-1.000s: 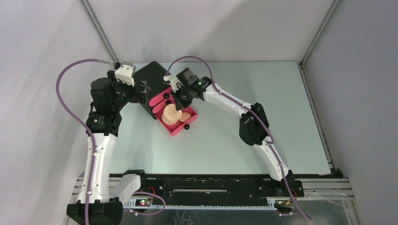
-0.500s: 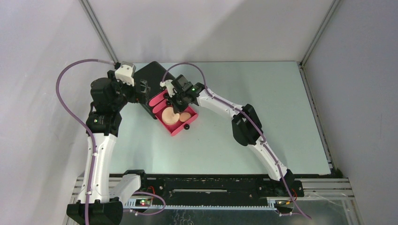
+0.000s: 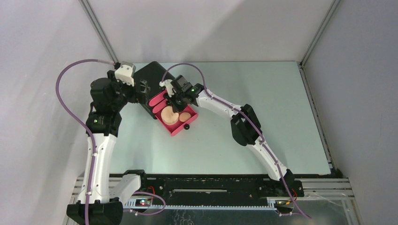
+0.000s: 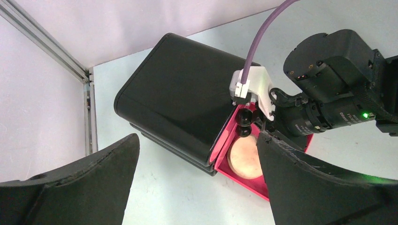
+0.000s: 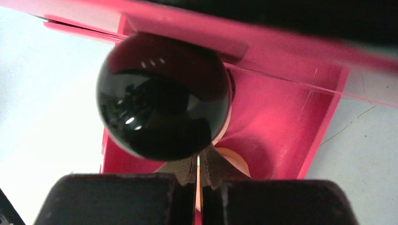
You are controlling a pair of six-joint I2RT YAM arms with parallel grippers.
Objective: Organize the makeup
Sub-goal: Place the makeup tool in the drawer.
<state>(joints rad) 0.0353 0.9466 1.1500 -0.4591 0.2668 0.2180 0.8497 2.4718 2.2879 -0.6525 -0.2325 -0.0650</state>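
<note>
The tan round disc (image 3: 167, 117) lies flat in the pink drawer (image 3: 180, 127), which runs toward the lower right, centre-left of frame. The clenched right tool (image 3: 174, 101) holds another tan disc by its edge, low over the drawer. The left tool (image 3: 142, 89) is released.

Left gripper (image 4: 197, 140): both black fingers (image 4: 89, 187) stand wide apart at the lower corners, holding nothing. Between them, on the pale table (image 4: 155, 192), sits a glossy black rounded box (image 4: 183, 93). One pink plastic drawer (image 4: 220, 146) is pulled out from its right side and contains a tan round disc (image 4: 245, 157). Two small black ball knobs (image 4: 243, 123) show just above the disc. The right arm's black wrist housing (image 4: 338, 79), with a white bracket (image 4: 251, 86) and a purple cable (image 4: 267, 33), hangs over the drawer.
</note>
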